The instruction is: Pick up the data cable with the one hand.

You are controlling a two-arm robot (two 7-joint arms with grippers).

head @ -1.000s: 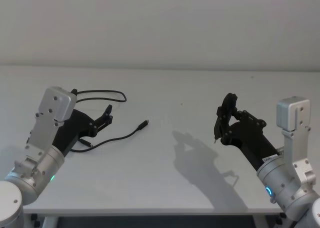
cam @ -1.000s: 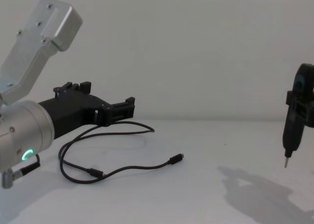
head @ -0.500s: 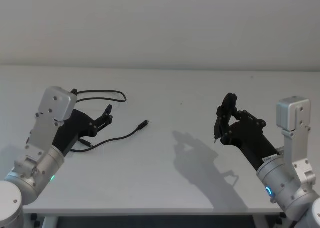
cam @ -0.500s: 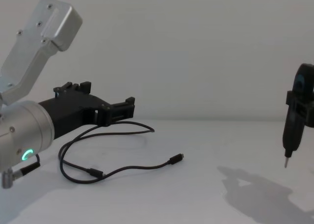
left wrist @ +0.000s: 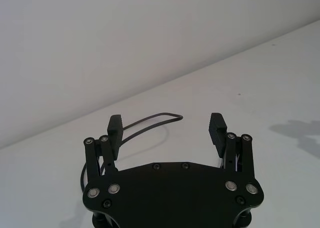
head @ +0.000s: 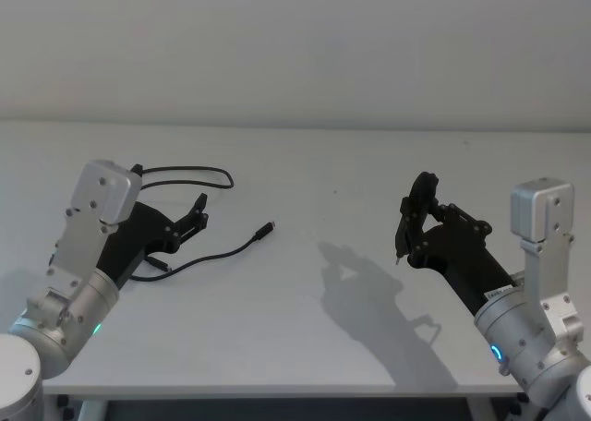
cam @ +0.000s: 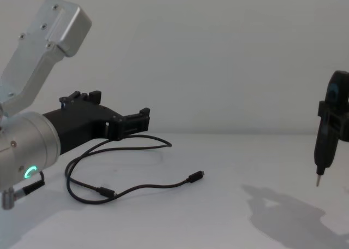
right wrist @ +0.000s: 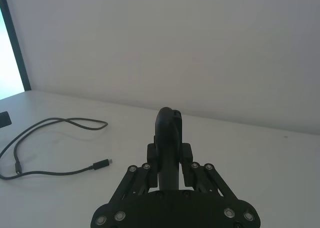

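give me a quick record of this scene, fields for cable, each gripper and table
data cable: loose loop lying flat on the table, metal-tipped plug pointing toward the middle
left gripper: open, hovering above the cable loop, not touching it
right gripper: shut on a black needle-tipped tool, raised off the table, far from the cable
task state: cable not yet picked up

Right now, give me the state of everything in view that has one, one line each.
data cable: lying loosely looped on the table, not gripped.
left gripper: open, held above the cable's loop, empty.
right gripper: shut on a needle-tipped tool, raised over the table's right side.
needle-tipped tool: held upright, tip down, clear of the table.
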